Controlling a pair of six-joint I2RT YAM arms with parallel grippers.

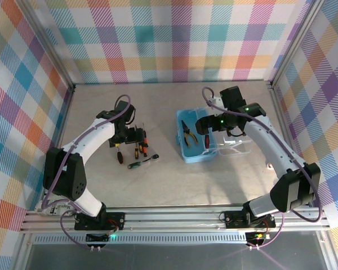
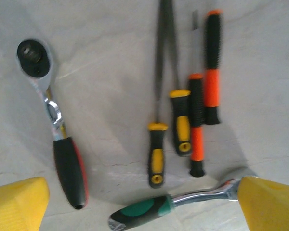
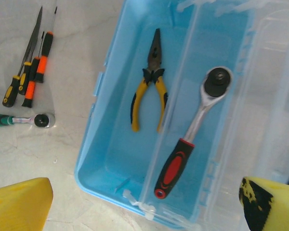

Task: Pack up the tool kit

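The tool kit's light-blue box (image 1: 186, 153) stands open right of centre, its clear lid (image 1: 236, 149) laid out to the right. Inside lie yellow-handled pliers (image 3: 151, 91) and a red-handled ratchet wrench (image 3: 192, 134), the wrench in a clear inner tray. My right gripper (image 3: 144, 207) hovers open over the box, holding nothing. On the table to the left lie a red-and-black ratchet (image 2: 62, 144), two yellow-handled screwdrivers (image 2: 156, 154), two orange-handled ones (image 2: 197, 139) and a green-handled ratchet (image 2: 149, 211). My left gripper (image 2: 144, 211) hangs open just above them, empty.
The checked walls (image 1: 22, 112) close in the table on three sides. Bare tabletop (image 1: 158, 191) lies between the tools and the arm bases. The loose tools (image 3: 31, 72) sit a short way left of the box.
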